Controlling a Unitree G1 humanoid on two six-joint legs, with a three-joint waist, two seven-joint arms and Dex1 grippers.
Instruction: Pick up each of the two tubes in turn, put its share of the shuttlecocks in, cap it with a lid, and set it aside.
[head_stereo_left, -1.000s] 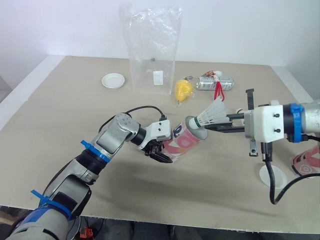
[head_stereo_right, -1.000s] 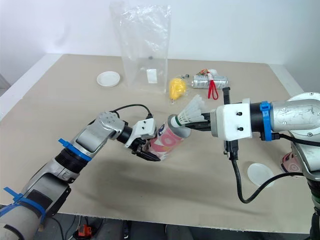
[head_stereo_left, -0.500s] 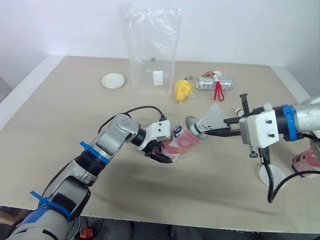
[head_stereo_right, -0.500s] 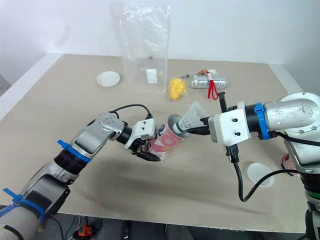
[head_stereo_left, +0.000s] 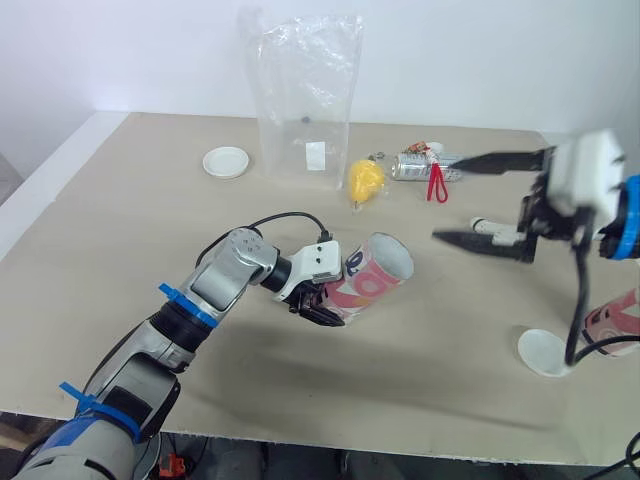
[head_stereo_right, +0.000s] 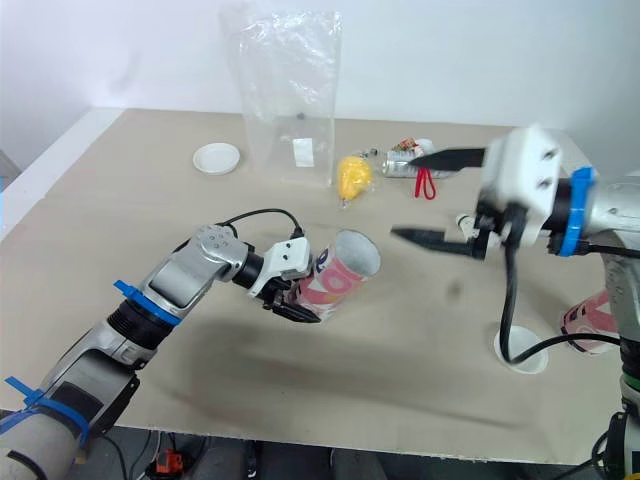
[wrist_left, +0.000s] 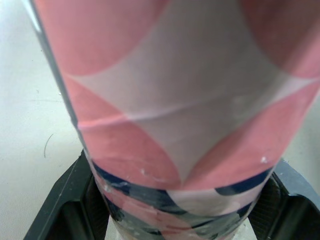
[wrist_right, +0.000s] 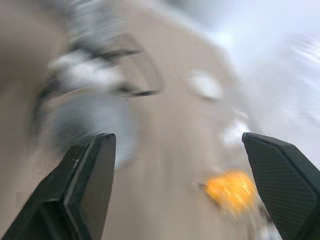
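- Currently the filling step on the first tube (head_stereo_left: 372, 277): the left gripper (head_stereo_left: 318, 303) is clamped on its lower body and holds it tilted just above the surface (head_stereo_left: 150, 230), with the open mouth turned toward the right gripper (head_stereo_left: 442, 198).
- Right fingers (head_stereo_left: 490, 245) are spread wide with nothing between them, in the air and well apart from the tube mouth.
- I cannot tell whether this tube's share is complete, but a shuttlecock has just gone in.
- Next move, as I judge it: fetch another shuttlecock, or the lid (head_stereo_left: 545, 352) lying on the surface below the right fingers, near the second tube (head_stereo_left: 618, 320). Either needs a centred approach to the mouth.
- The left wrist view gives the contact, with black fingers (wrist_left: 60, 210) on both sides of the tube wall. The head views give the tilt and the mouth.
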